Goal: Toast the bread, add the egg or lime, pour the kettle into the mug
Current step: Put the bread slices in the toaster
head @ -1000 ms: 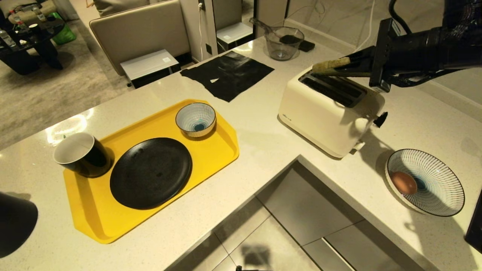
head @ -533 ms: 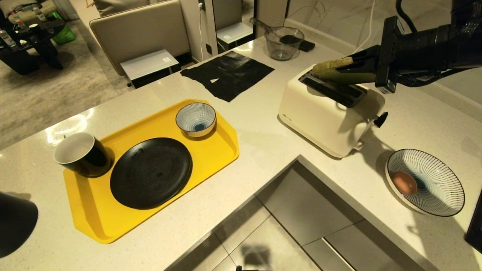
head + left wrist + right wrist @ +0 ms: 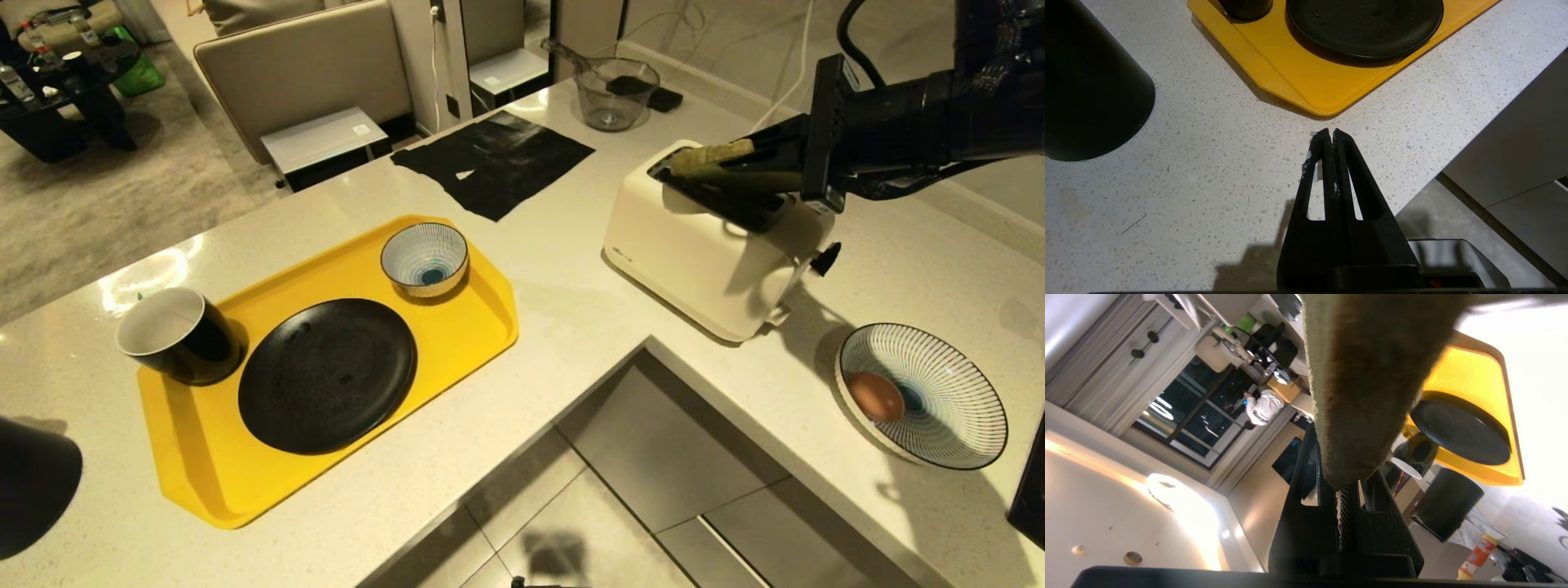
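Speckled white stone tabletop [image 3: 571, 327]. Right tool [image 3: 694, 167] clamps the green-faced bread slice [image 3: 718, 155] edge-on, lining it up with the cream toaster [image 3: 702, 253] slot. Left tool [image 3: 1329, 134] sits pinched together, idle.

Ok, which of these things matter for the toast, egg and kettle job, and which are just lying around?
Job: bread in right gripper, toaster, egg, mug, kettle.

Lying about: tray, plate, small bowl, black cloth, glass jug.

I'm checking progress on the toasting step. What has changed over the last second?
The right gripper, shut on the pale green, brown-crusted bread slice, has lowered it from above the cream toaster so its leading edge dips into a slot. The left gripper stayed shut above the counter; the yellow tray and brown egg are unmoved.
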Robot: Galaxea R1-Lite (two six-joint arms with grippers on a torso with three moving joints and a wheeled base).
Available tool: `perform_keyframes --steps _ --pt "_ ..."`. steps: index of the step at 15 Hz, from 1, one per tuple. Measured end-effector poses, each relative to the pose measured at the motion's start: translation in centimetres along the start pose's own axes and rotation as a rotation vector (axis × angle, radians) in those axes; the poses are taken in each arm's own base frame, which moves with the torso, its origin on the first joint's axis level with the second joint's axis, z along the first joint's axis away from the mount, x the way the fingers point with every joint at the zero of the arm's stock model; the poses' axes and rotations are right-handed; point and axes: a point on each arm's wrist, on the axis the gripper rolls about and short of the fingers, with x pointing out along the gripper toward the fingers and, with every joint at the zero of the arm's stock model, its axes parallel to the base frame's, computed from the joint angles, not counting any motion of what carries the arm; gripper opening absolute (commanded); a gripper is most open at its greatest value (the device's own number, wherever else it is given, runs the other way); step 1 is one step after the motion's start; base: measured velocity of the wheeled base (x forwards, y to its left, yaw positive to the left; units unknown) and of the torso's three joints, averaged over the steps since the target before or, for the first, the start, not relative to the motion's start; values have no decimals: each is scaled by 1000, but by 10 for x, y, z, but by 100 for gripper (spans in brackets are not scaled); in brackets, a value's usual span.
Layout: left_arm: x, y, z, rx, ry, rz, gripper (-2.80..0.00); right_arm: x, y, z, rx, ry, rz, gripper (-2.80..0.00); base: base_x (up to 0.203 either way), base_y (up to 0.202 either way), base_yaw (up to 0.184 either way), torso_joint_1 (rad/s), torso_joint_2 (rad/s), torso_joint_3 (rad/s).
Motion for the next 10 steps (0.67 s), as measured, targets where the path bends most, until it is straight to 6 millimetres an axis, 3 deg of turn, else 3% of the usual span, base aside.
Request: perform_keyframes --steps 5,10 --pt "0 0 0 0 0 1 -280 6 7 22 -1 -37 54 -280 0 0 0 0 0 0" --pt "0 0 0 0 0 0 -280 -1 18 22 -35 -35 139 -280 0 0 0 0 0 0"
